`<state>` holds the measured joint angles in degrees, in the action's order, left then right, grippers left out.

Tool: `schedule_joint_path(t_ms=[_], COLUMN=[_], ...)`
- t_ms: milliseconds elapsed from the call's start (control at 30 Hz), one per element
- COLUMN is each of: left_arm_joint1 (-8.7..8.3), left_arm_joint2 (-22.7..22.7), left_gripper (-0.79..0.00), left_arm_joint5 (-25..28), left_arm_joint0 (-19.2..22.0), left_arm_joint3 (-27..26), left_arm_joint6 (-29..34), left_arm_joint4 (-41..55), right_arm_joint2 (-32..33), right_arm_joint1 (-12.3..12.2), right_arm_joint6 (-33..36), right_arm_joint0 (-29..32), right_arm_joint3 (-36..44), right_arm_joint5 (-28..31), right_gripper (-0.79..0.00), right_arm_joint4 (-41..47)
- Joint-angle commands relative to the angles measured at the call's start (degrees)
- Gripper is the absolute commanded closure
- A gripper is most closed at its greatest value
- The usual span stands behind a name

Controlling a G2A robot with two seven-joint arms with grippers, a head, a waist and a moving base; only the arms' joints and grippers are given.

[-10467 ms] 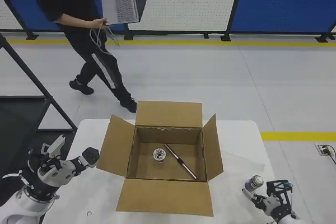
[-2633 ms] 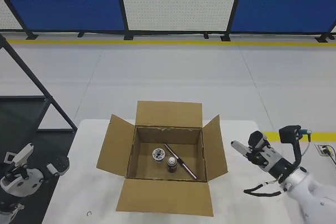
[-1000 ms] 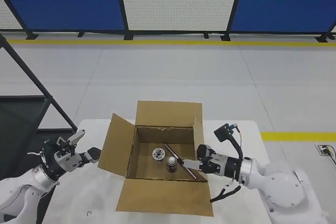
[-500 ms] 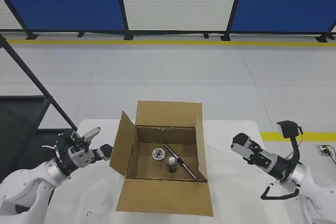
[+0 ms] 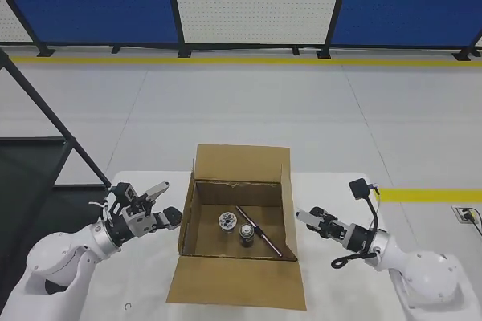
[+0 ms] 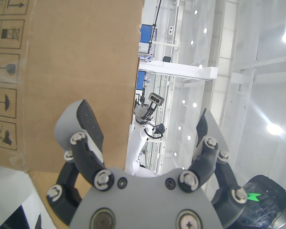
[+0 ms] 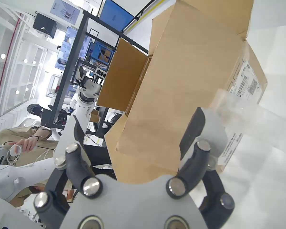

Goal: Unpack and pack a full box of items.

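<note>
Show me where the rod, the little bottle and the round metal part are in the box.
rod (image 5: 259, 231), top view, middle of its shaft.
little bottle (image 5: 246, 233), top view, its cap from above.
round metal part (image 5: 227, 221), top view, its centre.

My left gripper (image 6: 145, 117) carries two pale grey fingers (image 6: 68, 122) faced with black ribbed pads (image 6: 89, 117). They hinge on black links with silver screws, above a grey plate with two larger bolts. Beside it sits a black glossy module (image 6: 269, 206) with a green mark. My right gripper (image 7: 135, 120) is built alike. From above, my white rounded arm shells (image 5: 56, 257) turn black near the wrists, and a thin black cable (image 5: 376, 213) loops by the right forearm.
</note>
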<state>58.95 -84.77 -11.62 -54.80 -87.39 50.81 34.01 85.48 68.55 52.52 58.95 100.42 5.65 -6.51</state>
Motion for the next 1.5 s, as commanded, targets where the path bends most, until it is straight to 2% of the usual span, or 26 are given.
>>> schedule_joint_path(t_ms=[0, 233, 333, 533, 867, 1467], left_arm_joint1=[0.07, 0.07, 0.1, 0.44, 1.19, 2.83], left_arm_joint2=[0.63, 0.63, 0.99, 3.39, 7.81, 15.97], left_gripper=[-0.785, -0.785, -0.785, -0.785, -0.785, -0.785], left_arm_joint5=[0.16, 0.16, 0.4, -0.25, -2.11, -3.5], left_arm_joint0=[0.19, 0.19, -0.48, 0.13, 2.88, 7.01], left_arm_joint3=[0.24, 0.24, -0.44, -1.24, 1.43, 5.77], left_arm_joint6=[-0.15, -0.15, -0.35, -3.68, -7.24, -11.56], left_arm_joint4=[0.0, 0.0, -0.02, -0.87, -1.67, -5.72], right_arm_joint2=[0.11, 0.08, -1.81, -8.66, -17.79, -23.76], right_arm_joint1=[-0.01, 0.0, 0.07, 0.71, 1.87, 2.65], right_arm_joint6=[0.02, -0.29, -0.64, -0.69, -0.28, 0.16], right_arm_joint0=[0.09, 0.25, 0.83, -4.44, -11.55, -16.28], right_arm_joint3=[0.07, 0.09, 0.25, -3.58, -9.57, -15.19], right_arm_joint5=[0.07, 0.05, 0.14, -2.86, -3.55, -4.76], right_gripper=[-0.785, -0.785, -0.785, -0.785, -0.785, -0.785], right_arm_joint4=[0.13, 0.15, 0.74, 0.99, 0.12, -2.05])
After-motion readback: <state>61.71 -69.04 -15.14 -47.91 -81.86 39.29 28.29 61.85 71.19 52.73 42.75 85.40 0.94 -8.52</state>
